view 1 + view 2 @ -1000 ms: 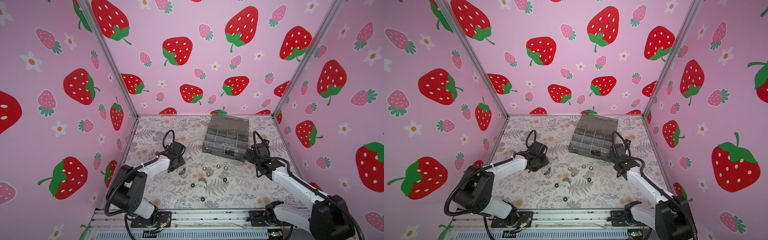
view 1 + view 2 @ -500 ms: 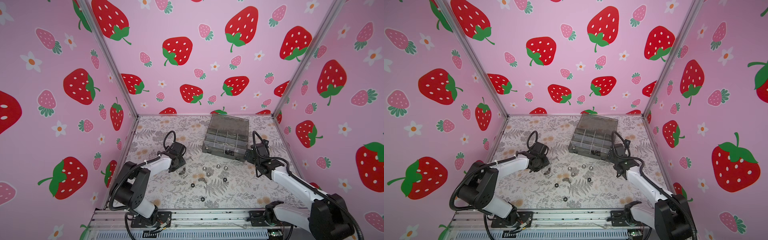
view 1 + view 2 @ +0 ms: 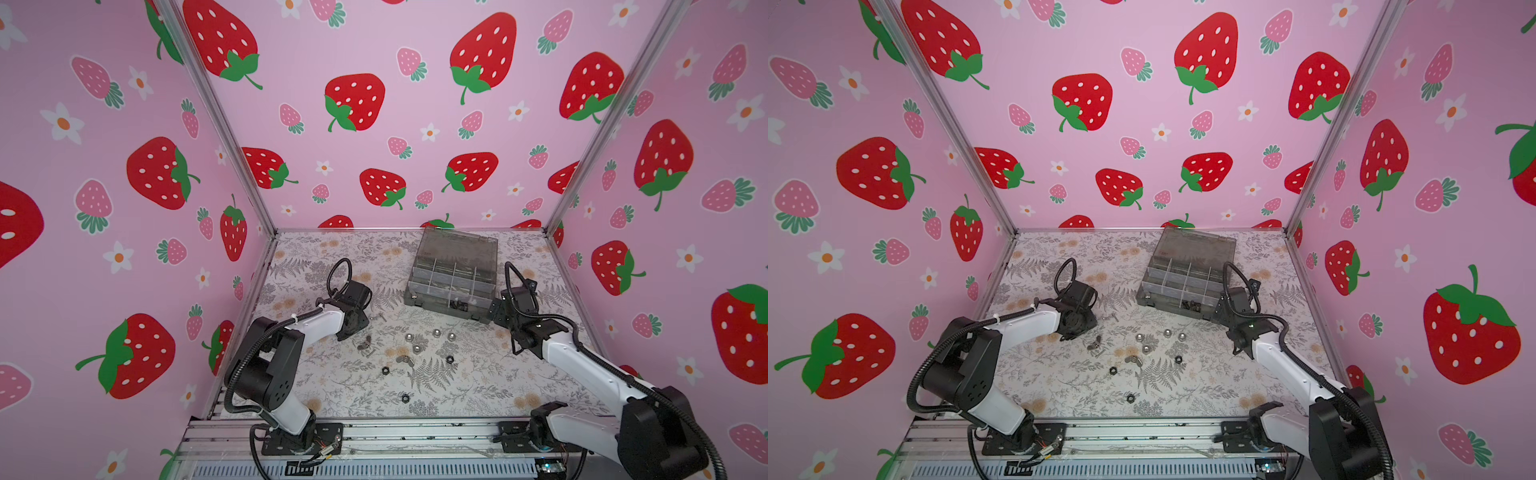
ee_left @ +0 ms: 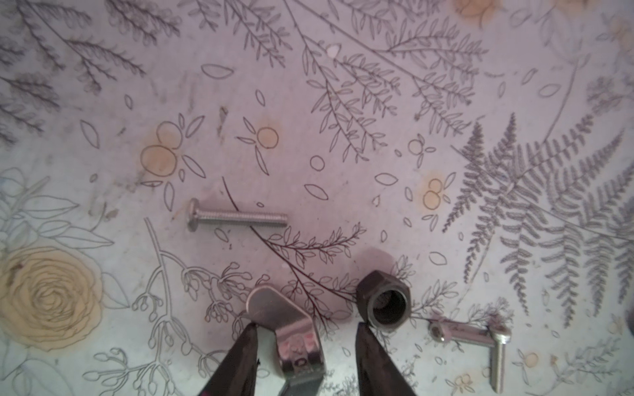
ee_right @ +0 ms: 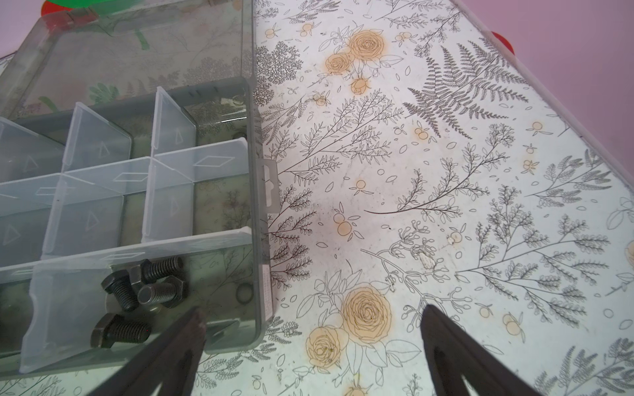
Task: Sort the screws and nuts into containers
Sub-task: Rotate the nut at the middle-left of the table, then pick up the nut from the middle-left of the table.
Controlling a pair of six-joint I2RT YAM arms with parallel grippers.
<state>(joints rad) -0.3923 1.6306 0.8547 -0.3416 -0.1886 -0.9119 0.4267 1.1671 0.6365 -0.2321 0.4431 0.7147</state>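
In the left wrist view a silver wing nut (image 4: 291, 329) lies on the mat between the fingers of my left gripper (image 4: 307, 325). One finger touches its wing and a gap shows at the other, so the jaws are open. A black hex nut (image 4: 384, 298) sits at that other fingertip, and slim silver screws (image 4: 236, 217) lie close by. My right gripper (image 5: 312, 310) is wide open and empty at the near right corner of the grey organiser box (image 5: 255, 192). Several black bolts (image 5: 151, 291) lie in its near compartment. In both top views the box (image 3: 440, 305) stands open at the back right.
Loose on the floral mat lie silver cap nuts (image 3: 436, 332), a second wing nut (image 3: 405, 360) and black hex nuts (image 3: 385, 370), one of them (image 3: 405, 398) near the front rail. Pink strawberry walls close in three sides. The box lid (image 3: 461, 245) leans back.
My left gripper's jaws have narrowed around the wing nut, and the left arm's rear links have shifted. The right arm and its open gripper have not moved.
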